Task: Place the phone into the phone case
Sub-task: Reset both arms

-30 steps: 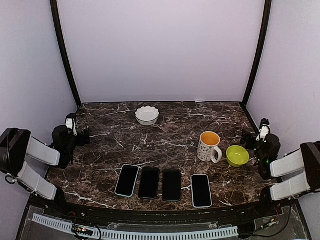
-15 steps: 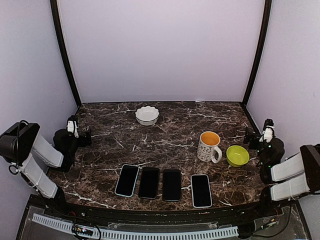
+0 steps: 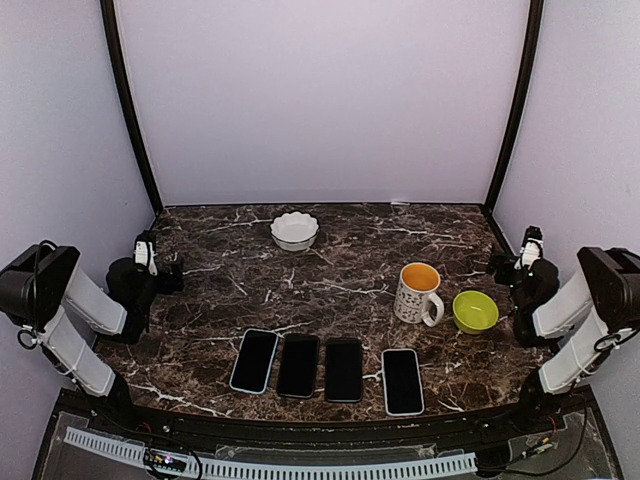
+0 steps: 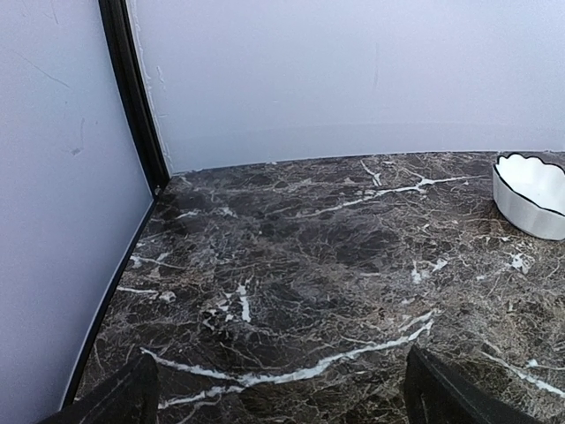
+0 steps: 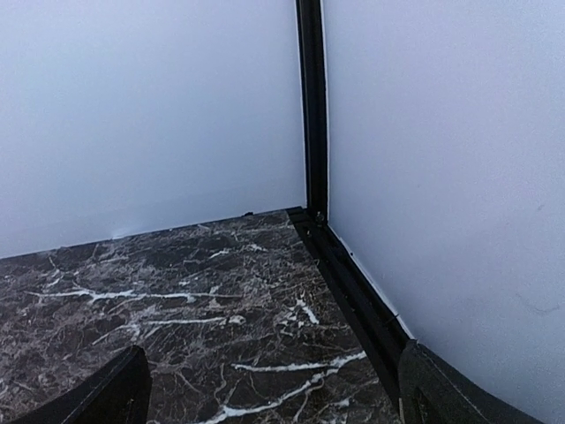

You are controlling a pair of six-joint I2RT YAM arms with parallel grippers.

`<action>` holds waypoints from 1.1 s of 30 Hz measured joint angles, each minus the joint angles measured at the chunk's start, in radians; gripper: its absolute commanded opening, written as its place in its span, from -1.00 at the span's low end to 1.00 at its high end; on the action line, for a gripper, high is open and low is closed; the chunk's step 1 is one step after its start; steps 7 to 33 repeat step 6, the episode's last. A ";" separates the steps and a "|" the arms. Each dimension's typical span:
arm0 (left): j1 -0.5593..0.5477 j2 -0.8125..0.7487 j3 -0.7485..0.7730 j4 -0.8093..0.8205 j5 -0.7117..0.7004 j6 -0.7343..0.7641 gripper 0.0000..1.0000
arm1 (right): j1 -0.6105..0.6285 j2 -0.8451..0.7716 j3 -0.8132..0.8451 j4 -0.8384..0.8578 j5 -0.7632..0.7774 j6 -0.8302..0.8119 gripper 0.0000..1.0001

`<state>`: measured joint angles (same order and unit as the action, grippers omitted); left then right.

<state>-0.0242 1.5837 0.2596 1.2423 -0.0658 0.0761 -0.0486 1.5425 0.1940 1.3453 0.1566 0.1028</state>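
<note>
- The right arm has folded up taller since half a second ago, and the right claw (image 3: pixel 497 268) has shifted slightly toward the back wall. The left claw (image 3: pixel 170 272) has stayed put.
- Both claws gape wide, holding nothing.
- The four phones (image 3: pixel 298 365) lie in a row between the claws, nearer the arm bases and well apart from both.

Four phones (image 3: pixel 254 360), two bowls (image 3: pixel 294 230), one mug (image 3: pixel 417 292)

We find bare tabletop (image 3: pixel 220 290) between the far white bowl (image 3: pixel 294 230) and near phones (image 3: pixel 321 368); mug (image 3: pixel 417 292) and green bowl (image 3: pixel 475 311) block the right.
</note>
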 measured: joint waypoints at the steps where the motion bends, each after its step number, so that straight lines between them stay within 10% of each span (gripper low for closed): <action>1: 0.000 0.000 0.000 0.000 0.000 0.000 0.97 | 0.000 0.000 0.008 0.000 0.002 0.000 0.97; 33: 0.000 0.000 0.000 0.000 0.002 0.000 0.97 | 0.003 0.000 0.027 -0.063 -0.008 -0.012 0.97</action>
